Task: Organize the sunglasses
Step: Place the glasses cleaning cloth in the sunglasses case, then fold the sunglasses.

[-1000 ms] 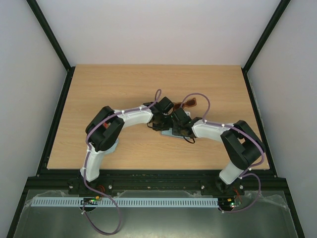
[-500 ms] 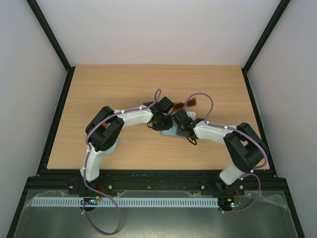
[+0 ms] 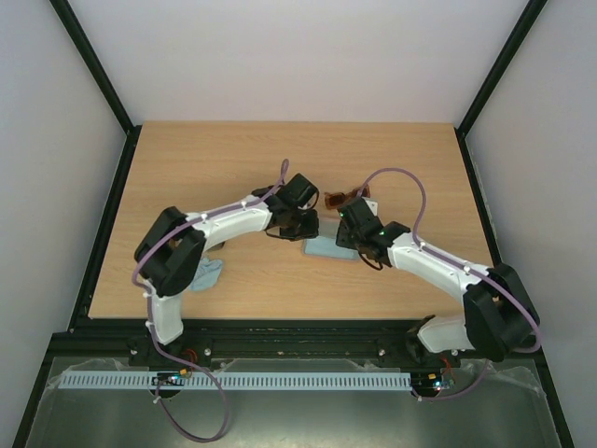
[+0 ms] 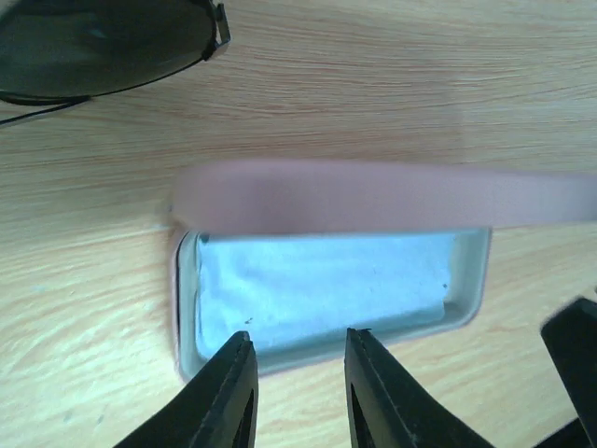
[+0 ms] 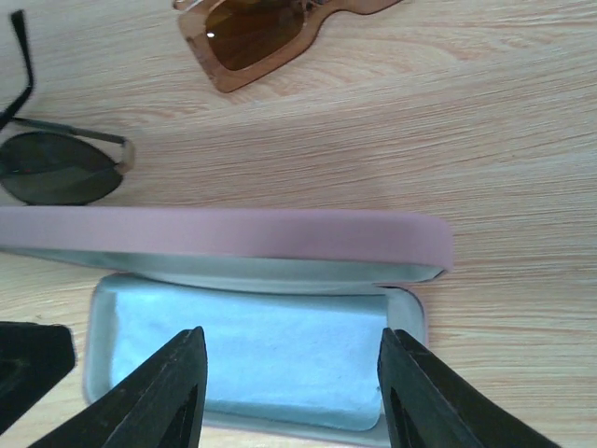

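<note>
Because the pink case (image 5: 93, 347) lies open with its lid (image 5: 224, 238) standing upright and neither arm holding it, a nudge could slap the lid shut or skid the case. Beyond the lid lie the brown plastic sunglasses (image 5: 261, 28) and, nearer, the wire aviators (image 5: 56, 168) (both outside the case); reaching over risks clipping that lid. The right gripper (image 5: 291, 338) hangs spread wide and empty, the left gripper (image 4: 298, 341) narrowly parted, pinching nothing.

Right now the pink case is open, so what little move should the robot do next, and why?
Probably the left gripper, open and empty, should reach over the lid for the dark wire sunglasses lying on the table just beyond it. The pink case stands open with only a blue cloth showing inside, ready for them.
</note>
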Robot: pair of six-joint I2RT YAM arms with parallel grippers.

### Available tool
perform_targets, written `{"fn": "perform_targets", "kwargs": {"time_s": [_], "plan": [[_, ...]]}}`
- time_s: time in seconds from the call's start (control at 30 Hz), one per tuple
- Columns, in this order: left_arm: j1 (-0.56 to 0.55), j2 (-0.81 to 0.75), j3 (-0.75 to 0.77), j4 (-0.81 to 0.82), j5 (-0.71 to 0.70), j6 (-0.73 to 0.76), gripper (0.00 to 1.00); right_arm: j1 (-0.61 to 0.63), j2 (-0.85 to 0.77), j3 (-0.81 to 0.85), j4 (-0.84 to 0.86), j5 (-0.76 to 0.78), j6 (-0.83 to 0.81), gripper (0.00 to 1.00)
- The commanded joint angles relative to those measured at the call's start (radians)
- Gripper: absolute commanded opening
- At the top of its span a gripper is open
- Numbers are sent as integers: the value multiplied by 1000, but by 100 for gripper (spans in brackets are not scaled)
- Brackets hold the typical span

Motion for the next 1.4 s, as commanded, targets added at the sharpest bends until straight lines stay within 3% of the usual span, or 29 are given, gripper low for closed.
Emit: {"fn": "perform_targets", "kwargs": {"time_s": [0.0, 0.2, 0.47, 0.67, 0.9, 1.2, 1.37], "plan": [[12, -135, -71, -32, -67, 3, 30, -1, -56, -10, -22, -50, 14, 50], [104, -318, -220, -30, -244, 4, 46, -1, -97, -30, 22, -118, 33, 50], [303, -392, -317, 18, -150, 128, 60, -1, -86, -10, 51, -203, 30, 49], [359, -164, -176, 6, -89, 291, 51, -1, -73, 12, 38, -217, 33, 48], [414, 68, 28, -32, 107, 448, 46, -1, -74, 42, 9, -243, 21, 47], [412, 135, 74, -114, 157, 529, 27, -1, -54, 33, 12, -249, 37, 46], [411, 162, 74, -158, 89, 517, 22, -1, -44, 38, 8, -250, 38, 46]]}}
